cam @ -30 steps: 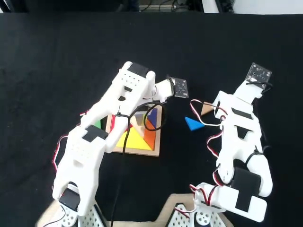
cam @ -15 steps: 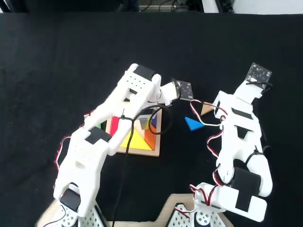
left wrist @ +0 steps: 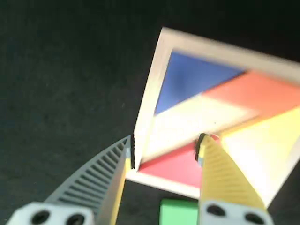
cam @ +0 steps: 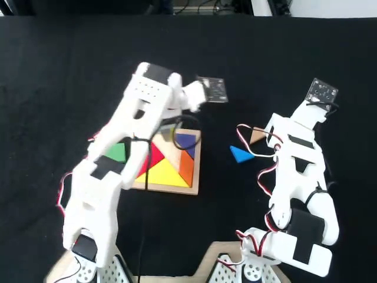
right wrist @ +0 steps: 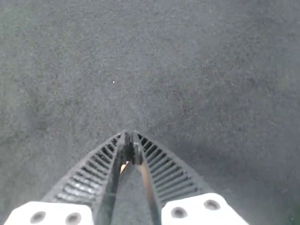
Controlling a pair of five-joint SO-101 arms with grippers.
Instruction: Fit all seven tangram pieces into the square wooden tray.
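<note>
Setting: robotics lab bench.
Evidence:
- Black cloth covers whole table, near edge to far edge.
- My left arm and my right arm: white printed shells, side by side, bases at wooden board on near edge.
- Servo wires exposed, red, black and white, looped along my links.
- Bare camera board on my right wrist.
- Loose cables bunched past far edge.

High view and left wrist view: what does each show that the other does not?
High view adds a light blue triangle and a tan piece on the black cloth, right of the tray. Left wrist view adds the left gripper, open over a tray corner. Both show the tray with blue, orange, yellow and red pieces, and a green piece outside it.
</note>
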